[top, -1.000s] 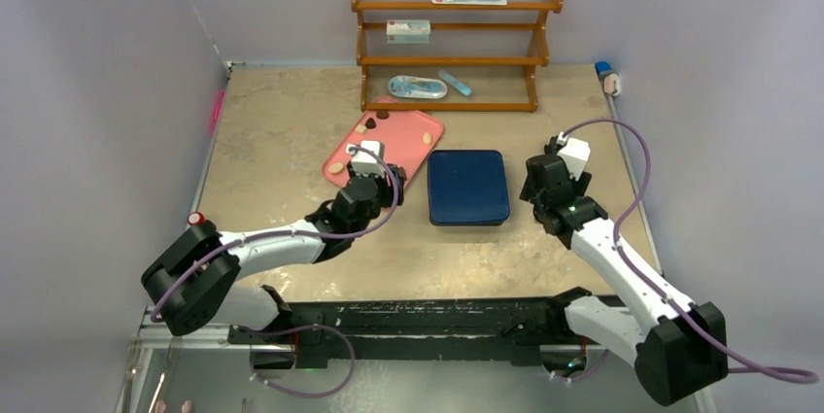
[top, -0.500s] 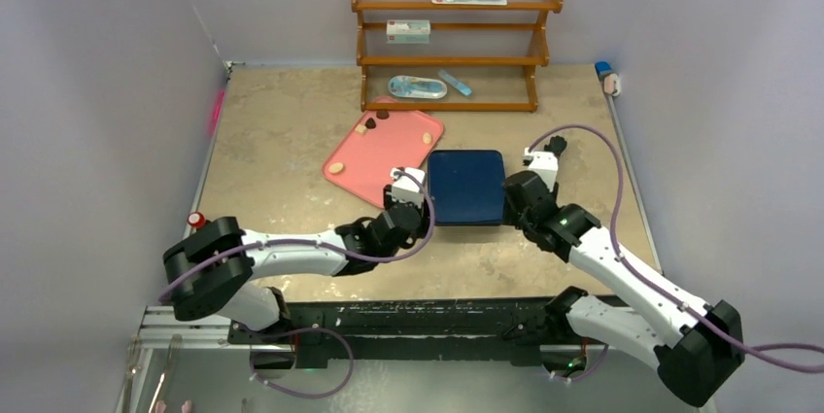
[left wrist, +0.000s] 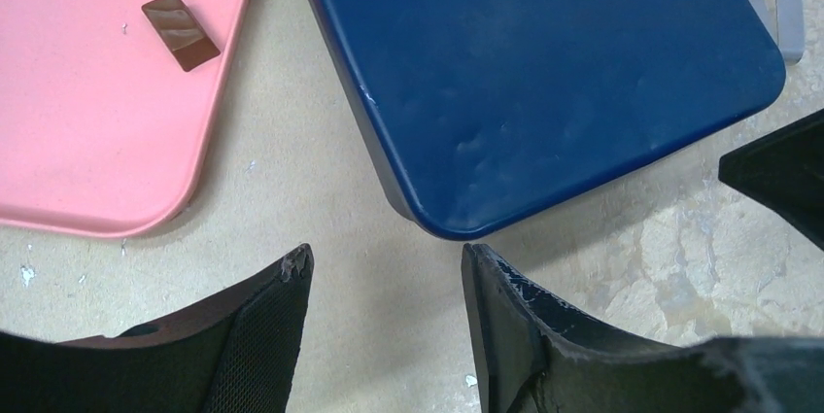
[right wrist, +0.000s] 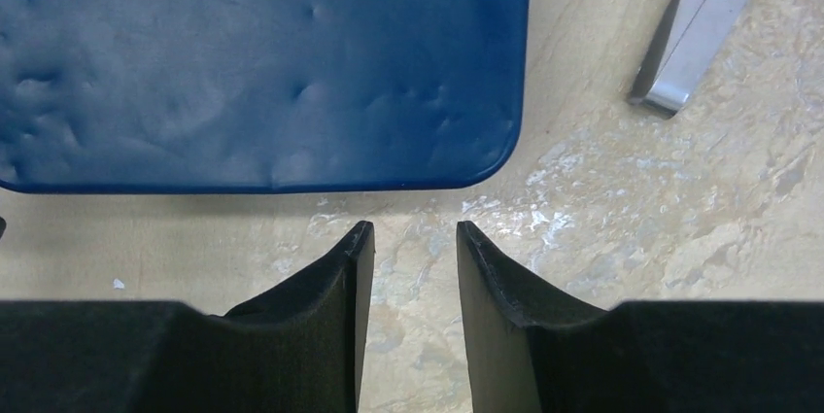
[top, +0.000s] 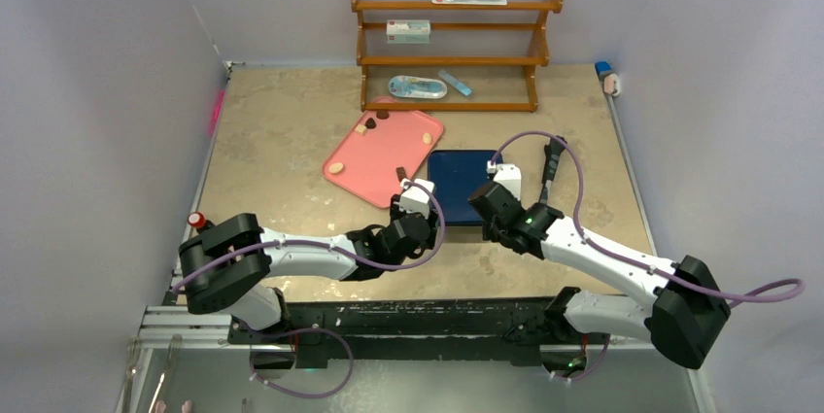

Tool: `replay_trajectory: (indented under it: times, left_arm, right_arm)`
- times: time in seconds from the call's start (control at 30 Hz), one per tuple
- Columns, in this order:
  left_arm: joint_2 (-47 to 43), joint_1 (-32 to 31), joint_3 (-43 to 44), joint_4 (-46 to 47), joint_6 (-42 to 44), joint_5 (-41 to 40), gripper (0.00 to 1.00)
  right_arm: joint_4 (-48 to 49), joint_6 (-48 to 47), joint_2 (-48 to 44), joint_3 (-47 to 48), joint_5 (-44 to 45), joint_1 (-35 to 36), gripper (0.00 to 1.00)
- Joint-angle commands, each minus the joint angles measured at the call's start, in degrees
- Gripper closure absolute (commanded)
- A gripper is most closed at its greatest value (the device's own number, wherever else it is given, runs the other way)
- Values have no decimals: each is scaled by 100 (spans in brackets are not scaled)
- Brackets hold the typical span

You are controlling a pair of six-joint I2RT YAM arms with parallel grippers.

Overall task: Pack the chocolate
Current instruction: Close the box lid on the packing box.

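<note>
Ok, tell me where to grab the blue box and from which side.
Pinch the blue box at its near edge, coming in low from the arms' side, where the right end effector faces it. The top is broad, flat and handleless, probably too wide to span; only the rim and side wall offer a hold.

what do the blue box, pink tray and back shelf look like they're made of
Blue box: probably thin metal with satin paint; shallow dents and a chipped edge show. Pink tray: likely plastic, matte, smooth rounded corner. Shelf: wood by its look, brown glossy slats.
</note>
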Motion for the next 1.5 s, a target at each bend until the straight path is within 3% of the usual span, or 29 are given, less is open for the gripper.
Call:
replay_trajectory:
  times: [0.0, 0.67, 1.47]
  left_arm:
    - [47, -38, 143, 219, -113, -152, 44]
    - [-157, -134, 56, 52, -230, -186, 44]
    - [566, -408, 353, 264, -203, -576, 44]
  right_arm:
    - [164, 184, 175, 18, 80, 101, 61]
    - [751, 132, 871, 158, -102, 182, 63]
    - [763, 167, 808, 117, -81, 236, 63]
